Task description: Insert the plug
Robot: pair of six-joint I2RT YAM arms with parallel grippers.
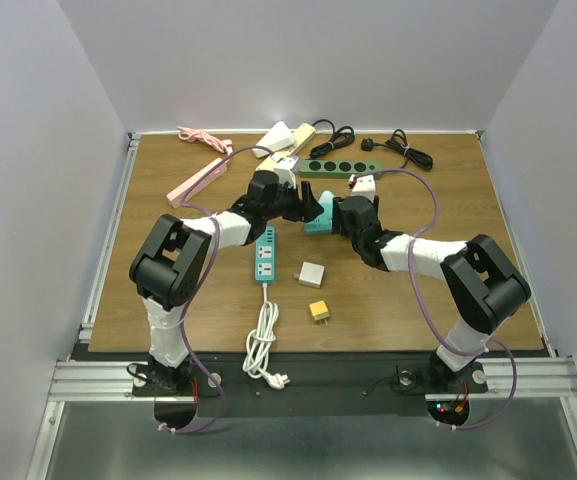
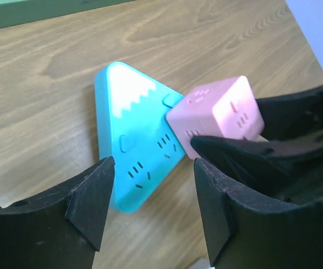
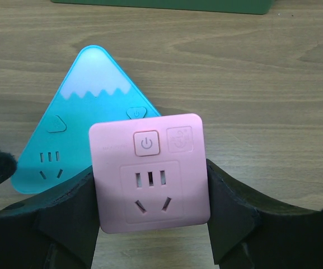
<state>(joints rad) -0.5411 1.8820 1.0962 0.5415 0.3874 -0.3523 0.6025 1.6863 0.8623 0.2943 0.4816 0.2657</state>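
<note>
A pink cube adapter [image 3: 150, 174] with a power button and socket face is gripped between the fingers of my right gripper [image 3: 150, 196]. It overlaps the near right corner of a teal triangular socket [image 3: 77, 123] that lies flat on the wooden table. Its prongs are hidden. In the left wrist view the cube [image 2: 217, 112] touches the teal socket's [image 2: 133, 140] right edge. My left gripper [image 2: 153, 190] is open and empty, just above the teal socket's near corner. In the top view both grippers, the left [image 1: 306, 205] and the right [image 1: 332, 214], meet at the teal socket [image 1: 317, 222].
A dark green power strip [image 1: 338, 168] lies just behind the grippers. A teal strip [image 1: 265, 255] with a coiled white cable [image 1: 262, 340], a white adapter [image 1: 311, 274] and a yellow adapter [image 1: 319, 312] lie in front. A pink strip [image 1: 198, 180] and black cables [image 1: 398, 150] lie at the back.
</note>
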